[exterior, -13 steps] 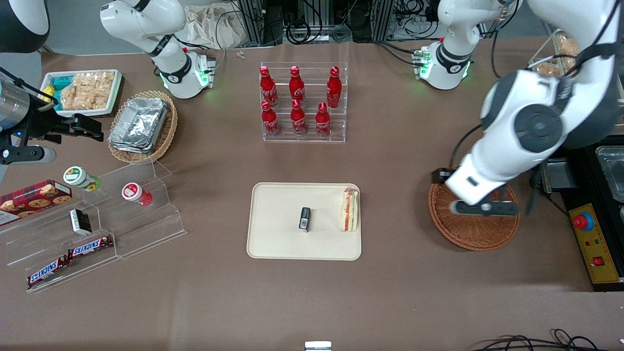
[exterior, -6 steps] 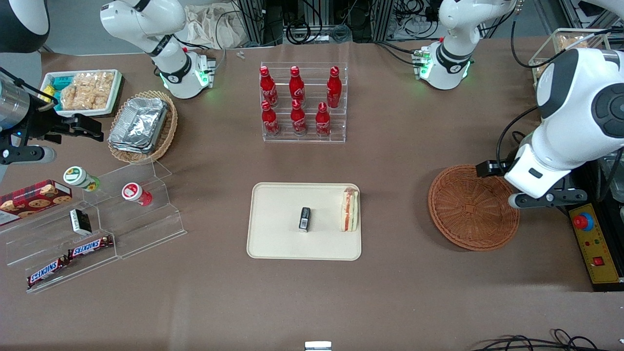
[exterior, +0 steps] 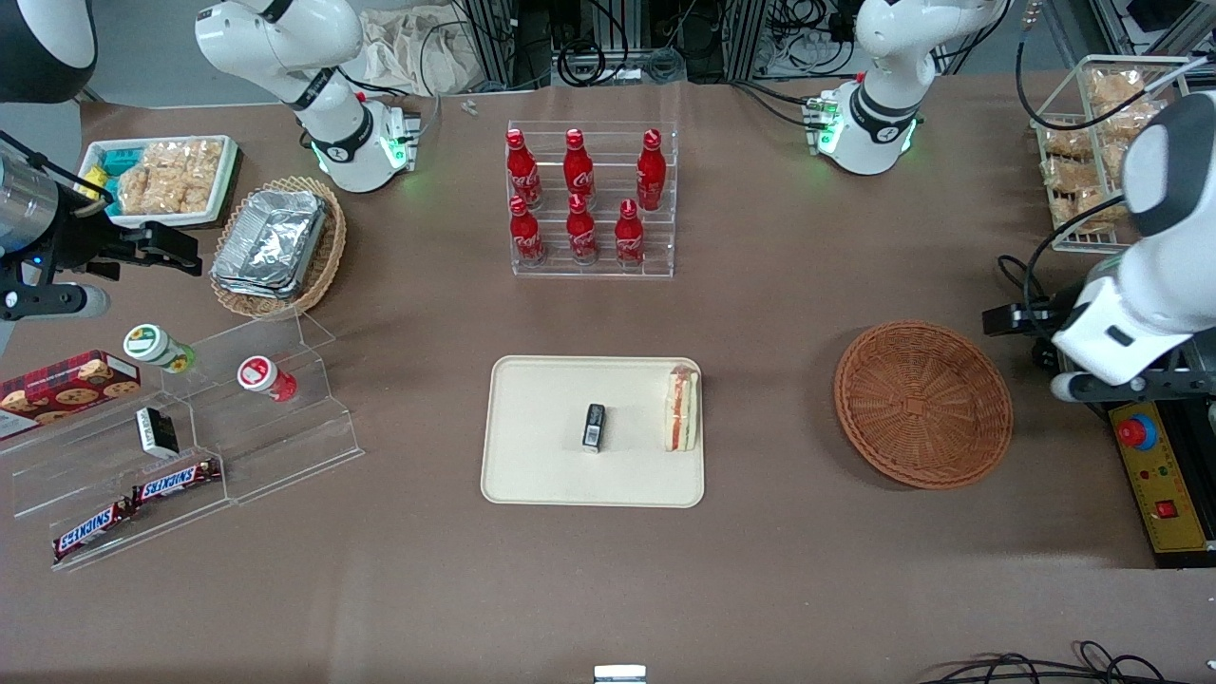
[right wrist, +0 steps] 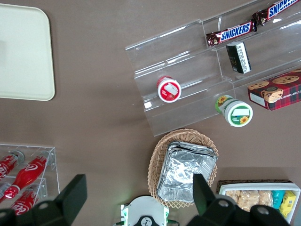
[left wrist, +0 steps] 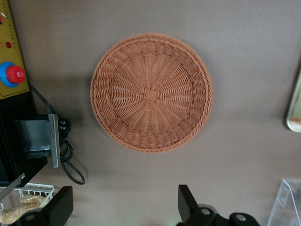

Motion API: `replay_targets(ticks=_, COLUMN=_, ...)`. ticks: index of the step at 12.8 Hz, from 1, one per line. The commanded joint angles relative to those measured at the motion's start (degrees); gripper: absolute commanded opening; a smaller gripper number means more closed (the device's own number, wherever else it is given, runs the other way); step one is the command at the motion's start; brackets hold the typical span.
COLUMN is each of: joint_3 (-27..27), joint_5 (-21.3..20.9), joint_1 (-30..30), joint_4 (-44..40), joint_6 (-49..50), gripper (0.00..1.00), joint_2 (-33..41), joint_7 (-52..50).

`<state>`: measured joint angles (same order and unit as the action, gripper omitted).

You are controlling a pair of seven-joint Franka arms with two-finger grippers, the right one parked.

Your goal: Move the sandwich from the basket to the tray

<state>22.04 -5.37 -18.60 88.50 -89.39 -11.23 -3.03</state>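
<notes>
Woven brown basket (exterior: pixel 922 404) lies empty, the sandwich (exterior: pixel 681 409) already resting on the tray (exterior: pixel 532 475), and the gripper (left wrist: pixel 122 212), apparently open and holding nothing, has swung away past the basket's rim.

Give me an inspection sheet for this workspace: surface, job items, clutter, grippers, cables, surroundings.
Surface: brown table, flat, no spills seen.
Job's things: sandwich lies on the tray, at its edge toward the working arm's end; basket holds nothing.
Clutter: small dark packet on the tray; cola bottles in a clear rack; foil containers in a tan basket; Snickers bars on clear steps.
Grippers: gripper is above the table beside the basket, jaws open, holding nothing.
Cables: black cable lies by the control box.
Surroundings: wire rack of snack bags toward the working arm's end.
</notes>
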Motion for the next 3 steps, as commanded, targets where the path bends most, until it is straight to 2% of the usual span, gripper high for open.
replay_targets(ticks=1, joint_3=-17.15, joint_5=4.49, joint_1=12.84, joint_4=-1.22, joint_6=1.76, gripper=1.0, joint_2=2.26, joint_7=5.05)
replay_targets(ticks=2, joint_3=-19.64, joint_5=5.1, joint_1=14.89, joint_4=-1.22, joint_6=1.5, gripper=1.0, joint_2=2.26, joint_7=5.05)
replay_targets(ticks=3, joint_3=-19.75, joint_5=5.28, joint_1=14.91, joint_4=-1.13, joint_6=0.89, gripper=1.0, joint_2=2.35, joint_7=4.97)
